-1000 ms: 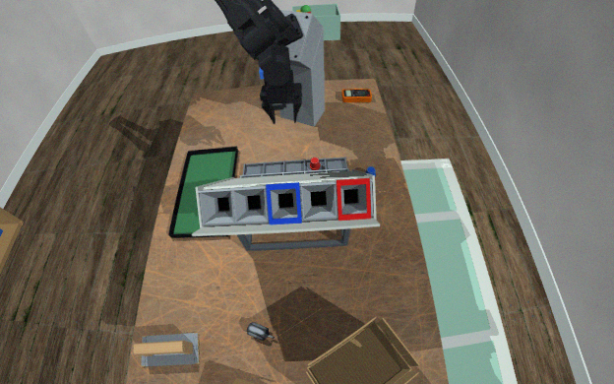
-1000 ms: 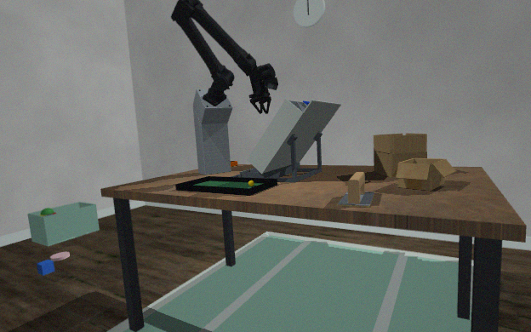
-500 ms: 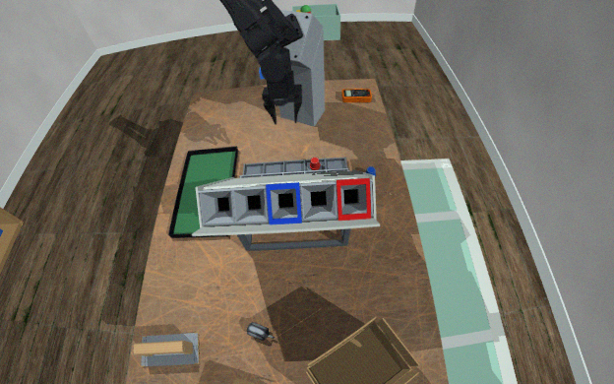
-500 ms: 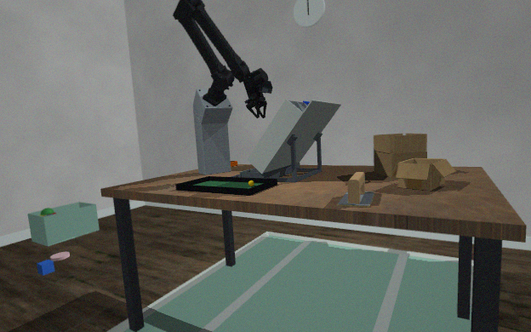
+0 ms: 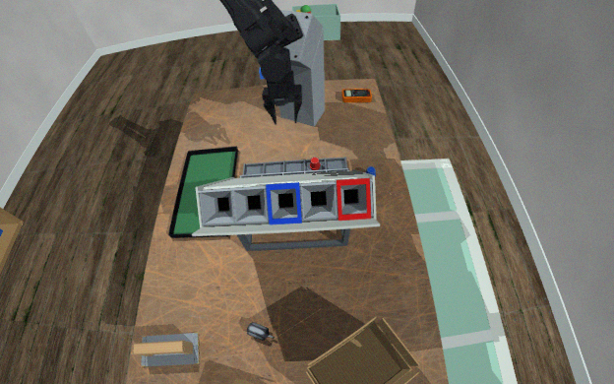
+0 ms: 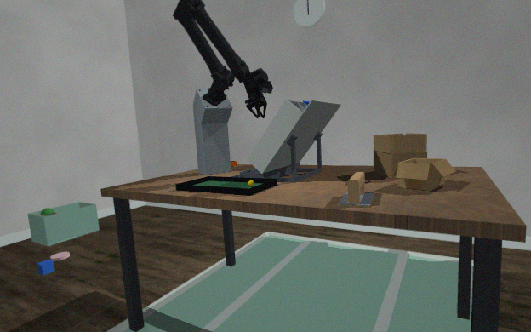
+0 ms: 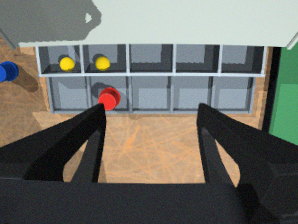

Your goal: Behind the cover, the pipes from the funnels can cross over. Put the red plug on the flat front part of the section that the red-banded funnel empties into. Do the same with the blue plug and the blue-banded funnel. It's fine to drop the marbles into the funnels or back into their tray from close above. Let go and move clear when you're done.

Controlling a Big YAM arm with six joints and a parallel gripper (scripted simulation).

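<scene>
The tilted grey cover carries five funnels; the blue-banded funnel (image 5: 283,203) is the middle one and the red-banded funnel (image 5: 353,198) is at the right end. Behind it lies the row of sections (image 7: 153,76). The red plug (image 7: 108,98) stands on the flat front part of the second section from the left in the wrist view, and it also shows in the top view (image 5: 315,162). Yellow marbles (image 7: 67,63) (image 7: 103,63) lie in the first two sections. The blue plug (image 7: 8,71) lies on the table beside the row's end. My gripper (image 7: 151,112) hangs open and empty above the table, facing the sections.
The green marble tray (image 5: 205,189) lies left of the cover with one yellow marble (image 6: 250,183) in it. The arm's grey pedestal (image 5: 306,69) stands behind the gripper. An orange meter (image 5: 356,95), cardboard boxes (image 6: 411,163) and a wood block on a plate (image 5: 168,349) also sit on the table.
</scene>
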